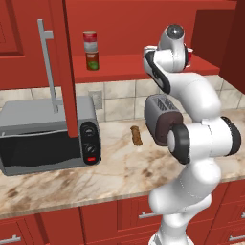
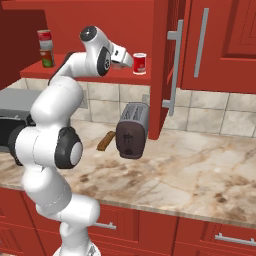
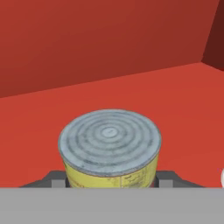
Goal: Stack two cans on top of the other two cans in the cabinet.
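The cabinet shelf (image 1: 124,67) carries a stack at its left: a red can with a pale lower band (image 1: 90,40) (image 2: 44,36) stands upright on a green-labelled can (image 1: 92,61) (image 2: 47,58). My gripper (image 2: 131,62) (image 3: 110,179) reaches into the cabinet, right against a red-and-white can (image 2: 140,63) on the shelf. In the hand view a can with a yellow label and grey ribbed lid (image 3: 109,140) sits between my fingers (image 3: 56,180), which press on both its sides. Whether it is that red-and-white can I cannot tell. The arm hides the right of the shelf in the left base view.
The cabinet doors stand open, with long grey bar handles (image 1: 48,62) (image 2: 175,70). On the marble counter (image 2: 200,170) below are a microwave (image 1: 48,134), a toaster (image 1: 160,117) (image 2: 131,131) and a small brown stick-shaped item (image 1: 137,136). Red drawers run under the counter.
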You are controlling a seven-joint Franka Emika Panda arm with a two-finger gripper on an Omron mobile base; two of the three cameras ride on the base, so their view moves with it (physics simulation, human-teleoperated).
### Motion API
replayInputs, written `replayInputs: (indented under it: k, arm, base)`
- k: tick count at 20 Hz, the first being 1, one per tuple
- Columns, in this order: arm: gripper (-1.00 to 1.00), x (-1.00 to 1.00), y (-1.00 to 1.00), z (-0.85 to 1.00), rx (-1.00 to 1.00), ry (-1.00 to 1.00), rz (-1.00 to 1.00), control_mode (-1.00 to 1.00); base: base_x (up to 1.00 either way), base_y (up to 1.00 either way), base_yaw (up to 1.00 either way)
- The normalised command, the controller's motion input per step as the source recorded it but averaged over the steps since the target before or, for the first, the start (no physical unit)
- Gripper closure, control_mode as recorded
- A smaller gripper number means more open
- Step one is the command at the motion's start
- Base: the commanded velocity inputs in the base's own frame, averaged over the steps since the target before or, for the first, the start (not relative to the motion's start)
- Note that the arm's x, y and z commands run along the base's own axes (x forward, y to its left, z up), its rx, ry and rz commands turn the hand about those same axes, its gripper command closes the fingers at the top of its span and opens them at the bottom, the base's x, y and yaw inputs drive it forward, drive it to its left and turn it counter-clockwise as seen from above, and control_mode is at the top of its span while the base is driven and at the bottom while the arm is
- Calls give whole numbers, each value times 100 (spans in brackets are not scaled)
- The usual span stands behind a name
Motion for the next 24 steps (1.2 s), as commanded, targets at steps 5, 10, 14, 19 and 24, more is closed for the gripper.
replayInputs:
  k: [5,10,14,19,24]
  arm:
    - [100,-40,5,1,0,-10,0,-100]
    - [100,-25,23,11,0,-11,0,-100]
    - [100,-19,19,22,-2,-18,0,-100]
    - [100,-21,3,29,-4,-12,-6,-100]
    - [100,-22,-12,27,-5,0,-10,-100]
  base:
    - [0,0,0]
    - [0,0,0]
    - [0,0,0]
    - [0,0,0]
    - [0,0,0]
